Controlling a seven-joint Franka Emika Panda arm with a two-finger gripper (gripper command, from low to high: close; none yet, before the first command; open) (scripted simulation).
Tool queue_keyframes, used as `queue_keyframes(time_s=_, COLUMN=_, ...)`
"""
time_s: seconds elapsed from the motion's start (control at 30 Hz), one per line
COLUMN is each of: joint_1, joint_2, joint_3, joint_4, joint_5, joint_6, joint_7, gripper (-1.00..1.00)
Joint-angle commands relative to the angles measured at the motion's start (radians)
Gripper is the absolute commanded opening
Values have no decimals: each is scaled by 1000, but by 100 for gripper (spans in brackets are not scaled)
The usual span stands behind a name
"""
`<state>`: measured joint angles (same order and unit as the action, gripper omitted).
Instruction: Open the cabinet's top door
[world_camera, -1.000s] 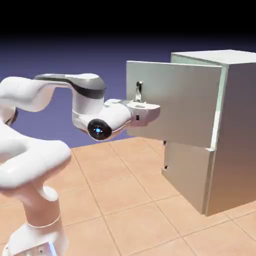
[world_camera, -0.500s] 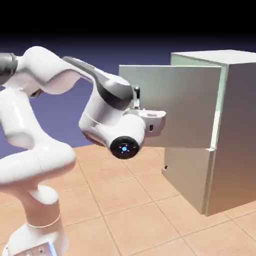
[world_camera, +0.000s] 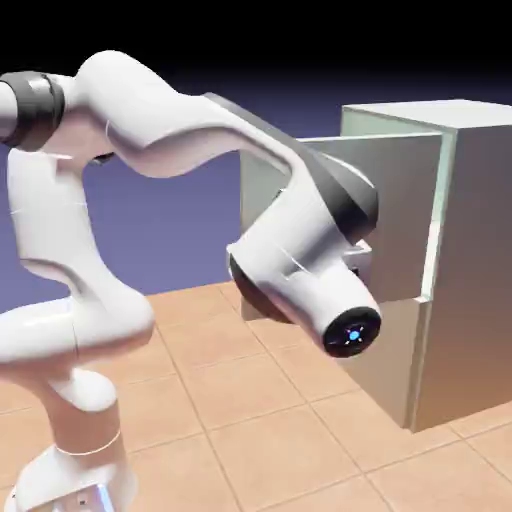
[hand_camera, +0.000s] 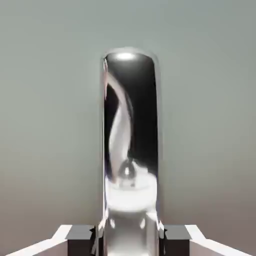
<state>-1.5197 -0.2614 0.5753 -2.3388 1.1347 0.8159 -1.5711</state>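
No readable text or labels anywhere

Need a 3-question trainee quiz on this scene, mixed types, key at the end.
1. True or false: the top door stands open.
2. Multiple choice: what is between the fingertips of the tool? a) a cube b) the handle c) the cabinet's side wall
3. Fill in: in the exterior view, the cabinet stands on a floor of ____.

Key: 1 true; 2 b; 3 tiles
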Motion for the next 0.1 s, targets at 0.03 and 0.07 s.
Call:
queue_keyframes(time_s=0.03, joint_1=-1, joint_2=73, joint_3=9, joint_4=66, joint_5=-52, joint_6=-6, joint_7=-6, gripper=-100)
queue_keyframes(time_s=0.07, joint_1=0, joint_2=93, joint_3=12, joint_4=84, joint_5=-66, joint_6=-8, joint_7=-7, gripper=-100)
